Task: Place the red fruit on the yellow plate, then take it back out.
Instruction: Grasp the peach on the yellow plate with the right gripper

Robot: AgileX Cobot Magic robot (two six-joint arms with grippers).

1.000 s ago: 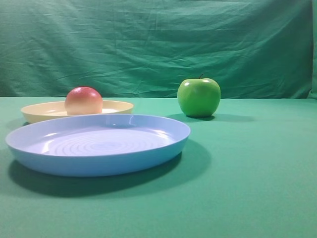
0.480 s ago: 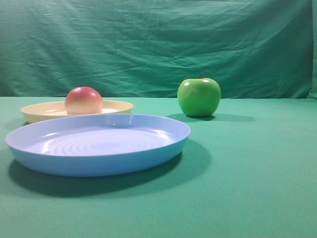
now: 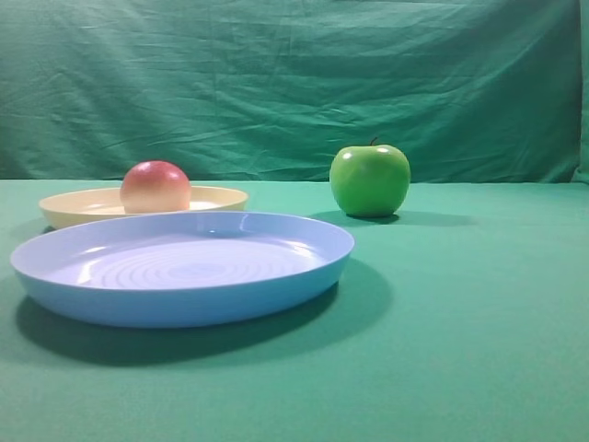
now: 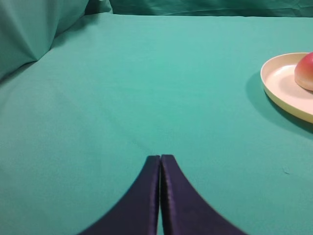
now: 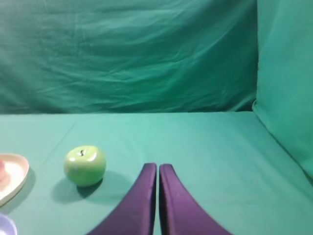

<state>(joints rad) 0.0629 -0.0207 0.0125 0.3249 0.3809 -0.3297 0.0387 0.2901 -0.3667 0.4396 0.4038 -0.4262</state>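
Left gripper [image 4: 160, 157], seen from its own wrist camera: both dark fingers pressed together tip to tip, clenched on nothing, poised over bare green cloth [image 4: 122, 88]. From those tips the red fruit [image 4: 305, 71] lies at about 2 o'clock, well apart, cut by the right edge of the view, and it sits inside the yellow plate [image 4: 279, 88], resting on the plate's floor near the far side of the visible arc. Right gripper [image 5: 158, 166], from its wrist camera: fingers likewise shut flat against each other and holding nothing; the green apple [image 5: 84, 165] stands near its tips at about 9 o'clock, and beyond it, at the left margin, only a sliver of the yellow plate and the fruit shows. In the exterior high view neither gripper appears; the red fruit [image 3: 155, 187] rests on the yellow plate [image 3: 221, 198] at 10 o'clock from frame centre, directly behind the larger blue plate [image 3: 184, 304], with the green apple [image 3: 370, 180] apart at 1 o'clock. Reading: the placing half of the task looks complete, and the taking-out half is not yet begun. The deciding relation is that the fruit lies on the left side of the workspace, so the left arm is judged the nearer one, with an unobstructed path along the 2 o'clock line. The fruit is round, with no long axis to align the fingers to, though they must first spread
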